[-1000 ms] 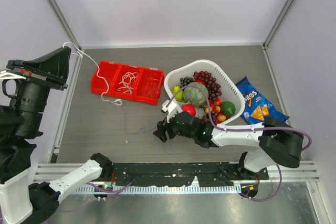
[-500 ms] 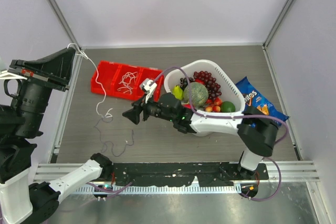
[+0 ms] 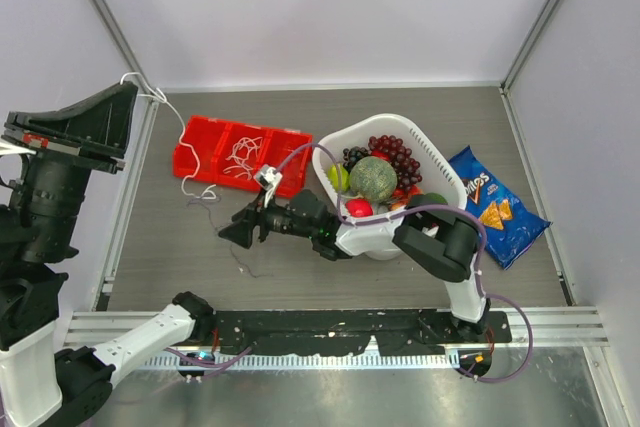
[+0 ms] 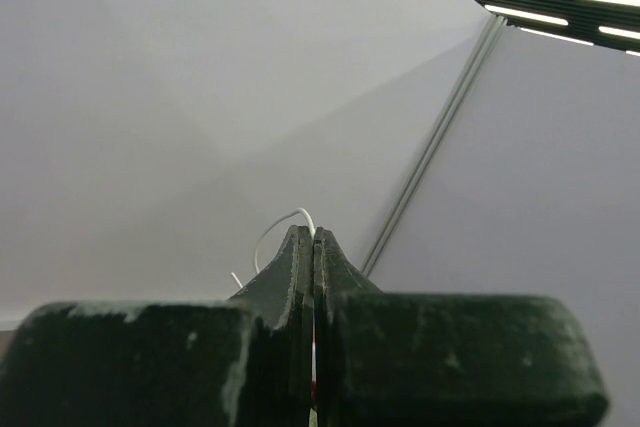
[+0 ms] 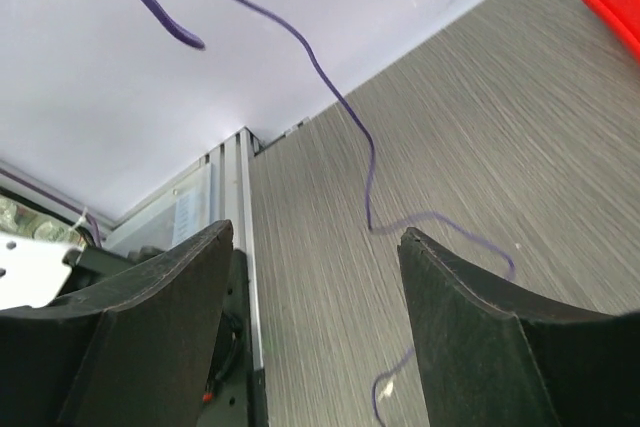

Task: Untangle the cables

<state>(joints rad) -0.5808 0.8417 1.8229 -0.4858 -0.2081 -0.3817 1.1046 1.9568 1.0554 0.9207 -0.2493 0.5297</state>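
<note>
The job looks about midway. The left tool point(image 3: 131, 97) is raised high at the counter's point(image 3: 160, 247) left edge, its jaws pressed together on the white cord point(image 4: 290, 215), which trails from there down to a few loose loops on the counter in front of the red bin point(image 3: 288, 159). A small white coil point(image 3: 243, 154) lies in the bin's middle compartment and has yet to be dealt with. The right tool point(image 3: 232, 234) reaches out low over the counter, just in front of the bin, with its jaws spread and nothing between them. Only the right wrist view shows the thin purplish cord point(image 5: 369, 172) clearly, hanging down between the open fingers to the counter, apart from both. Where its upper end goes I cannot tell, perhaps up toward the left tool. Only the left wrist view confirms that tool's closed pinch.
</note>
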